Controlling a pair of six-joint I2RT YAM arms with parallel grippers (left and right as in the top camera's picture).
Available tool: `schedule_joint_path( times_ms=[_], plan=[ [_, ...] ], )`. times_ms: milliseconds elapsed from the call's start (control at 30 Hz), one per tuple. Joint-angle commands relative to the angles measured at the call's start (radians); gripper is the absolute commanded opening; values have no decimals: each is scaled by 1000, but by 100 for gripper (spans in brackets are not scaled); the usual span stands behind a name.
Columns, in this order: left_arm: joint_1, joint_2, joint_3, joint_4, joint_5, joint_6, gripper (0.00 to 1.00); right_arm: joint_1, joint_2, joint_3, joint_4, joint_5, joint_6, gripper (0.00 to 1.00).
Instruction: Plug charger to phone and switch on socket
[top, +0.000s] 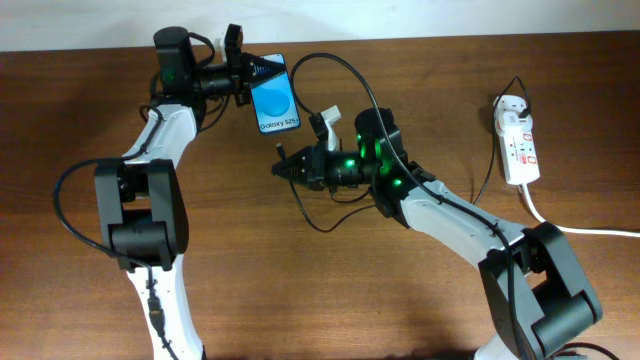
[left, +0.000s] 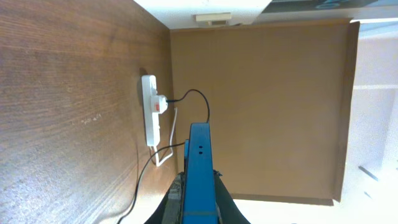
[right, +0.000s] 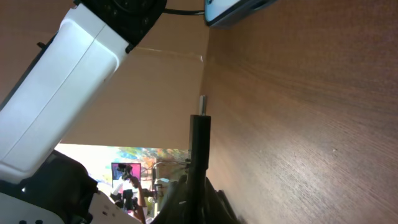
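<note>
Left claw (top: 243, 76) is clamped on the phone (top: 276, 95) at the tabletop's (top: 300, 300) far side. Right claw (top: 283, 168) is closed on the charger (right: 200, 134). Its long axis points at the phone's near edge, with a gap between. We judge the right arm nearer the socket (top: 518, 142).
</note>
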Motion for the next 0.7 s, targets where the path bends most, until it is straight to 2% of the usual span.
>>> schedule_joint_path(
  times_ms=[0,167,367,667],
  plan=[
    [6,-3,10,25,-27,-28,0,1,-4,5,7,30,-37,4],
    [6,-3,10,172,14,-184,0,-9,-4,5,9,82,-35,4],
    [6,-3,10,175,42,-209,0,-40,-4,5,96,85,-24,4],
    [-29,-3,10,176,6,-256,0,-39,-4,5,97,99,-25,4]
  ],
)
